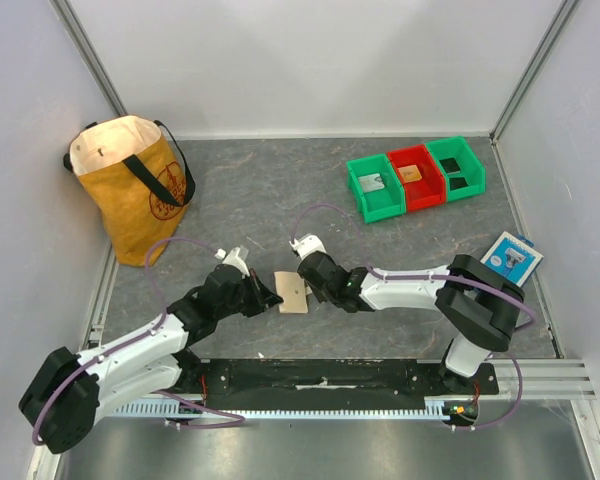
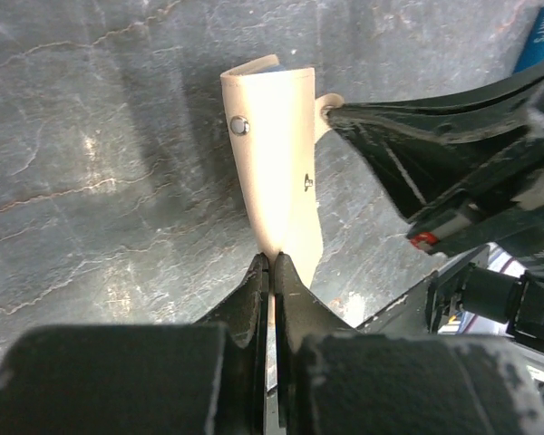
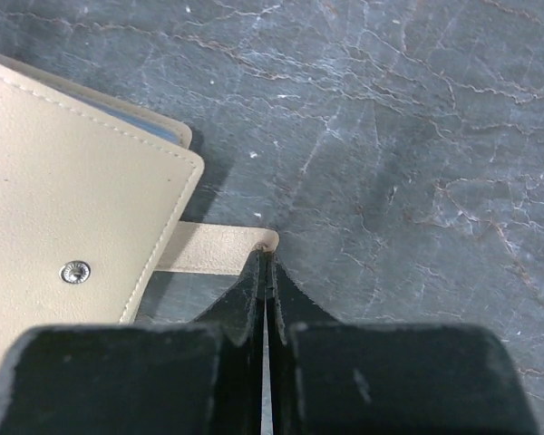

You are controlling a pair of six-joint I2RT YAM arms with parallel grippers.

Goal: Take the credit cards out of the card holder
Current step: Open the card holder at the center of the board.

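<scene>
The tan card holder [image 1: 293, 293] is held folded shut, tilted up off the grey table, between both arms. My left gripper [image 1: 273, 297] is shut on its near edge; in the left wrist view the holder [image 2: 276, 163] runs away from the closed tips [image 2: 272, 263]. My right gripper [image 1: 305, 285] is shut on the holder's small tan tab [image 3: 213, 246], with the tips [image 3: 267, 258] pinching the tab's end. The holder's snap-studded cover [image 3: 63, 199] fills the left of the right wrist view. The credit cards are hidden; only a thin blue sliver [image 2: 265, 65] shows at the holder's far edge.
A yellow bag [image 1: 130, 185] stands at the back left. Green, red and green bins [image 1: 413, 178] sit at the back right, each with a small flat item inside. A blue-and-white packet [image 1: 510, 257] lies by the right wall.
</scene>
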